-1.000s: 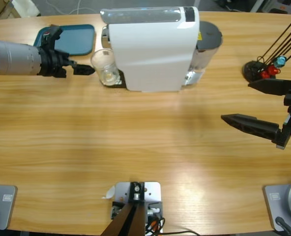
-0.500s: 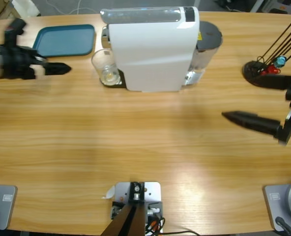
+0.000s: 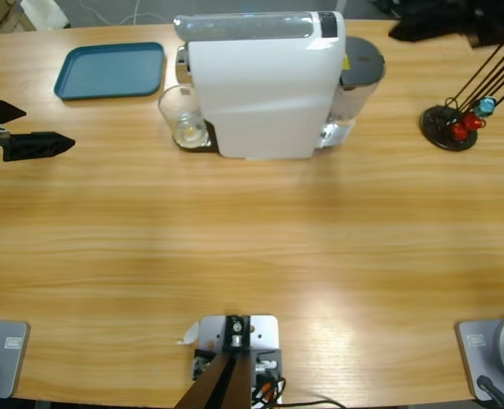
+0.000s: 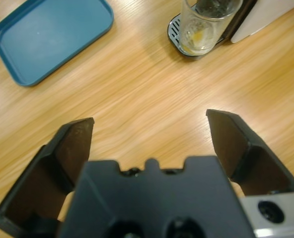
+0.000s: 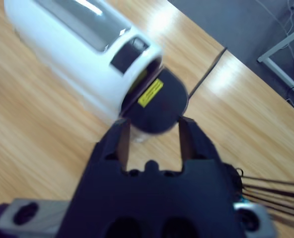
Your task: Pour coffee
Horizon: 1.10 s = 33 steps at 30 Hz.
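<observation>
On the worktop (image 3: pixel 252 247), left of centre: clear glass (image 3: pixel 184 118) stood upright, mouth up, under the white coffee machine (image 3: pixel 265 85), coffee (image 4: pixel 195 40) a shallow layer inside.
Change: left claw (image 3: pixel 31 129) had backed off leftward, open, empty.
Right claw (image 5: pixel 154 134): withdrawn, open, empty.
Meaning: glass placed, machine likely about to be operated.

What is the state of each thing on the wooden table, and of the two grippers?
Small clear drinking glass: upright on the machine's drip tray, with a little liquid at the bottom.
Big white coffee machine: standing, lid closed.
Blue rectangular plastic tray: flat, nothing on it.
Left gripper: open, holding nothing, away from the glass.
Right gripper: open, holding nothing, above the machine's dark rear tank.
</observation>
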Tool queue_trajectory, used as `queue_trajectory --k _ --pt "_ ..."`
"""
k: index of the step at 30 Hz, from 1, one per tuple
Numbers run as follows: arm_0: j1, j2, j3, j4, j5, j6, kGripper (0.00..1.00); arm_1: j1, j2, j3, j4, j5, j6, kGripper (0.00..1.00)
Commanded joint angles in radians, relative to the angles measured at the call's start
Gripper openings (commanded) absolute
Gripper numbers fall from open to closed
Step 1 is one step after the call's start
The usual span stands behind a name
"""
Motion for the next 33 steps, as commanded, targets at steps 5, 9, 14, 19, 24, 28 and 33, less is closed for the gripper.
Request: queue_trajectory --k 5,9,14,19,24,28,33 --pt "-0.013 0.033 0.056 -0.037 0.047 0.002 0.977 -0.066 0.254 -0.163 0.027 0.105 -0.051 0.0" --pt "-0.013 0.037 0.058 -0.039 0.047 0.002 0.977 -0.073 0.306 -0.235 0.068 0.106 -0.071 0.0" --pt "-0.013 0.044 0.057 -0.041 0.048 0.002 0.977 -0.074 0.345 -0.312 0.117 0.103 -0.081 0.0" --pt "-0.013 0.048 0.057 -0.044 0.048 0.004 0.977 -0.073 0.364 -0.343 0.138 0.105 -0.081 0.0" --pt "-0.013 0.052 0.056 -0.044 0.048 0.004 0.977 -0.045 0.369 -0.345 0.153 0.104 -0.08 0.0" --pt "-0.013 0.055 0.055 -0.044 0.048 0.004 0.977 -0.015 0.363 -0.342 0.166 0.097 -0.08 0.0" --pt "-0.013 0.059 0.054 -0.044 0.048 0.004 0.977 -0.008 0.37 -0.358 0.175 0.095 -0.08 0.0"
